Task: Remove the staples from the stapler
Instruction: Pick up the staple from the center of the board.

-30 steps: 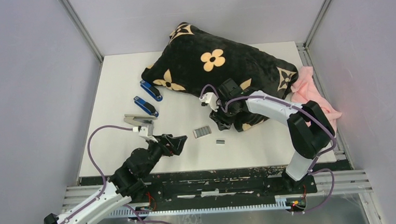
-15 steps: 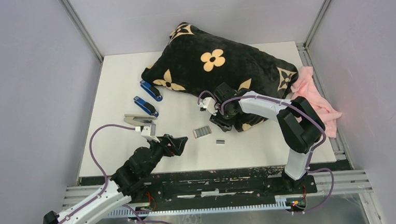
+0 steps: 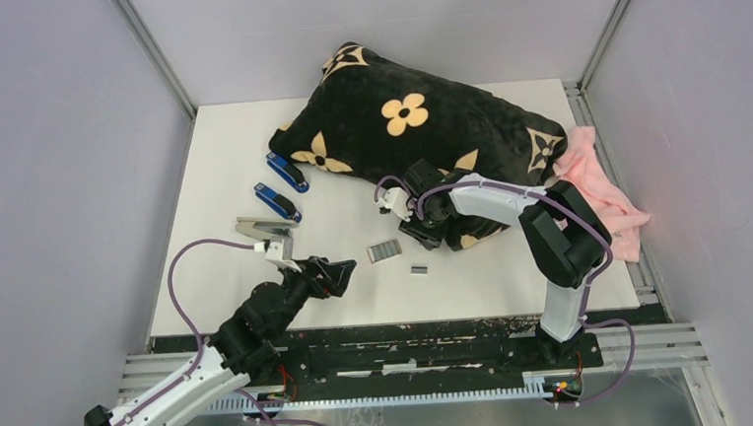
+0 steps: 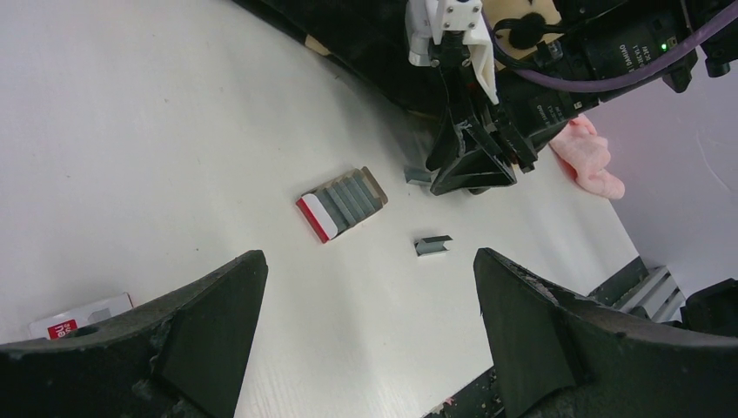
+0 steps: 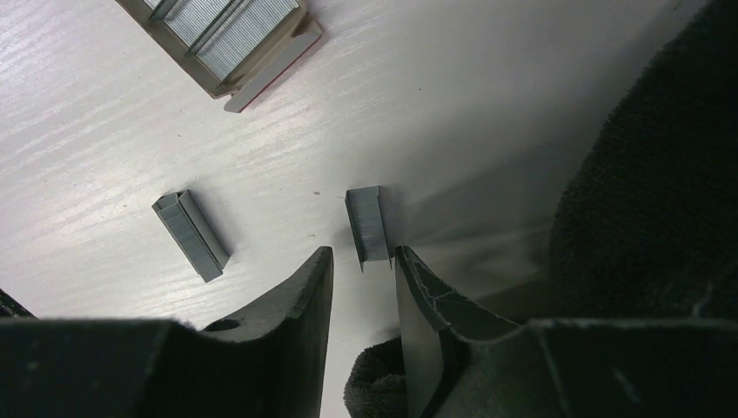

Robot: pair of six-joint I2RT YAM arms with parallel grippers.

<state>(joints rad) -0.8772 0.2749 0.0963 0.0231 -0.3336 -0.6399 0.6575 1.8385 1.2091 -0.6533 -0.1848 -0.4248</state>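
R pincer point(image 5: 364, 257) at staples point(image 5: 366, 222) (pillow point(image 5: 653, 174) adj.)

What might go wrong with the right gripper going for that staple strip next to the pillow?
1. The right gripper straddles only the near end of the staple strip, so closing might pivot it or flick it away rather than grip it.
2. The black pillow sits close beside the gripper, and some plush already shows under it, so the fabric could snag or get pinched.

Light: bright, even; soft shadows only
Glare: pale sheen on the desk point(image 5: 130, 113), right wrist view
Focus: sharp throughout; no edge blur
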